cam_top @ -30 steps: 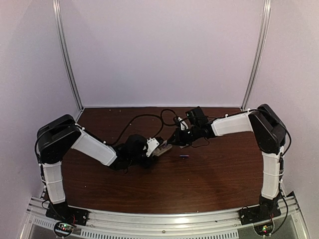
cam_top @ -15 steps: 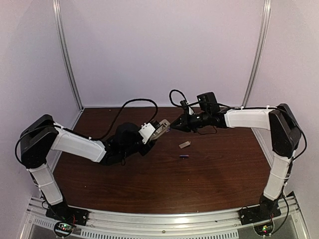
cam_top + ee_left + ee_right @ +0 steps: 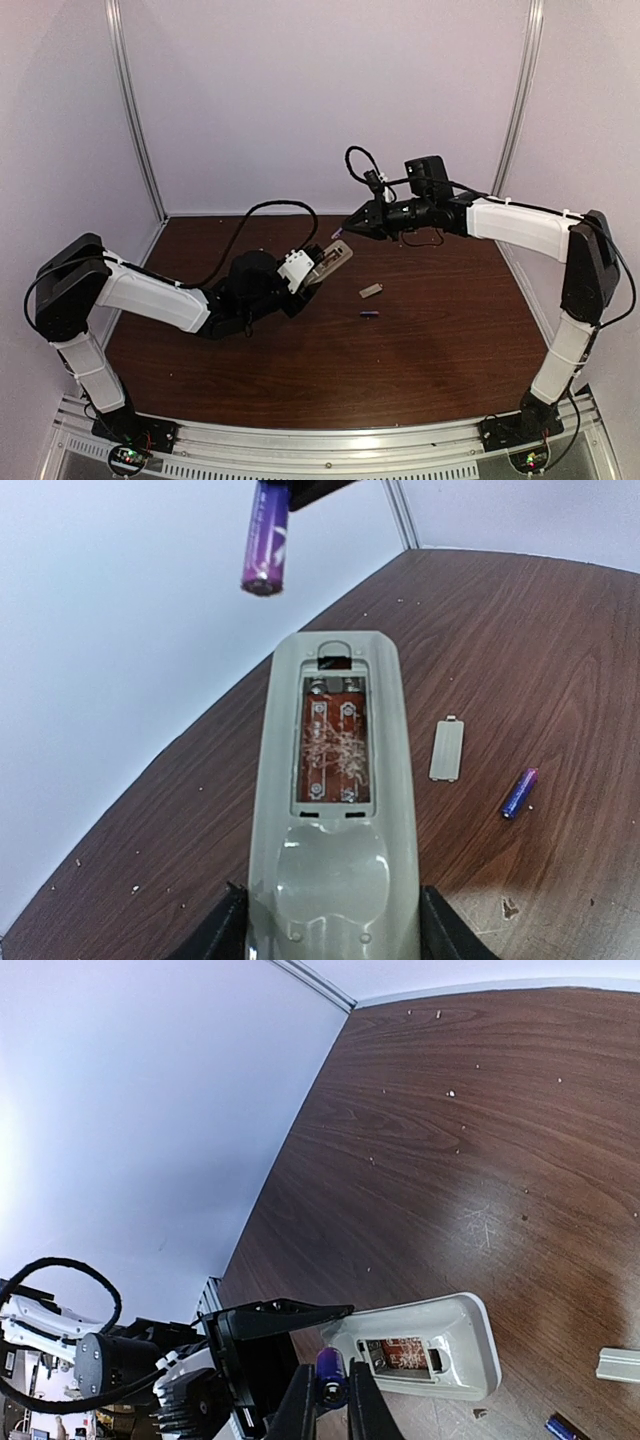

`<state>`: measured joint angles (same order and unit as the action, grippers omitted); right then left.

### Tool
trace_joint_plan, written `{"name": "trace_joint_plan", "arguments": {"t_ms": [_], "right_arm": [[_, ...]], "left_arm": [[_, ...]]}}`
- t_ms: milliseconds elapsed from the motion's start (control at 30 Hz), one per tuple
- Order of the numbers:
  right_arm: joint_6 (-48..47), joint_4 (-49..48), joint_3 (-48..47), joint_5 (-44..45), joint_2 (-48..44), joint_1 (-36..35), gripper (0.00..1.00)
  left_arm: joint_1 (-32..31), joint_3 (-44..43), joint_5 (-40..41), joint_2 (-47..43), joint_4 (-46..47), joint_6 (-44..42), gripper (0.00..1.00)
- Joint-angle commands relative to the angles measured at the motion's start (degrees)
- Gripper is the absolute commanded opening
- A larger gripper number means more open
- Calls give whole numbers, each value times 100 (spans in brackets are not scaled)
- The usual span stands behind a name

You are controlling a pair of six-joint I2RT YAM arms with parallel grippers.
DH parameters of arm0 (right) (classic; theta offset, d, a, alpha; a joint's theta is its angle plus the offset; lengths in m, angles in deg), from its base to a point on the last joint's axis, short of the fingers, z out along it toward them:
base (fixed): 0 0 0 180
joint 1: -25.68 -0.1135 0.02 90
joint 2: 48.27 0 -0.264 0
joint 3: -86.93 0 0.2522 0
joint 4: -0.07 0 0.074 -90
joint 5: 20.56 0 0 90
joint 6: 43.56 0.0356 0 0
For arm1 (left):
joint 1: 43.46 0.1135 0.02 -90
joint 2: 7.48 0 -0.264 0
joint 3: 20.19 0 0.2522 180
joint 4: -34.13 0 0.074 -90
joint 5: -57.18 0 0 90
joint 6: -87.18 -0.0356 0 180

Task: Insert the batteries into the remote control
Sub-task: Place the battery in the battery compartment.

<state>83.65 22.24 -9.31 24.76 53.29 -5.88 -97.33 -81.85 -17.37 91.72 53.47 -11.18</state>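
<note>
My left gripper [image 3: 305, 275] is shut on the grey-beige remote control [image 3: 330, 262] and holds it above the table, back side up, with its battery bay [image 3: 333, 740] open and empty. In the left wrist view the remote [image 3: 335, 810] fills the middle. My right gripper [image 3: 345, 231] is shut on one purple battery [image 3: 332, 1375], held in the air above the remote's far end; this battery also shows in the left wrist view [image 3: 266, 537]. The second battery [image 3: 369, 314] lies on the table, also seen in the left wrist view [image 3: 519, 793].
The small flat beige cover piece [image 3: 371, 291] lies on the brown table [image 3: 420, 360] right of the remote, just behind the loose battery. Black cables [image 3: 270, 215] loop over the back of the table. White walls and metal posts [image 3: 135, 110] close the back.
My right gripper has risen and swung back with its battery. My left gripper has lifted the remote and tilted it up. The loose battery and cover piece have not moved.
</note>
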Motion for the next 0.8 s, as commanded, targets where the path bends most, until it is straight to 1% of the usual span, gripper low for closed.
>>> {"name": "trace_joint_plan", "arguments": {"t_ms": [0, 233, 333, 467, 667, 767], "right_arm": [[-370, 603, -100, 178, 141, -151, 9], [-745, 1157, -117, 278, 230, -187, 9], [-830, 1216, -114, 355, 267, -193, 9], [-771, 1074, -98, 395, 315, -191, 9], [-415, 608, -102, 192, 322, -193, 9], [-412, 607, -142, 189, 352, -191, 9]], "left_arm": [[-40, -28, 102, -148, 372, 25, 0], [-44, -89, 146, -130, 325, -85, 0], [-45, -105, 143, -129, 311, -122, 0], [-54, -115, 126, -137, 297, -150, 0], [-53, -123, 130, -129, 243, -171, 0], [-62, -134, 134, -120, 209, -196, 0]]}}
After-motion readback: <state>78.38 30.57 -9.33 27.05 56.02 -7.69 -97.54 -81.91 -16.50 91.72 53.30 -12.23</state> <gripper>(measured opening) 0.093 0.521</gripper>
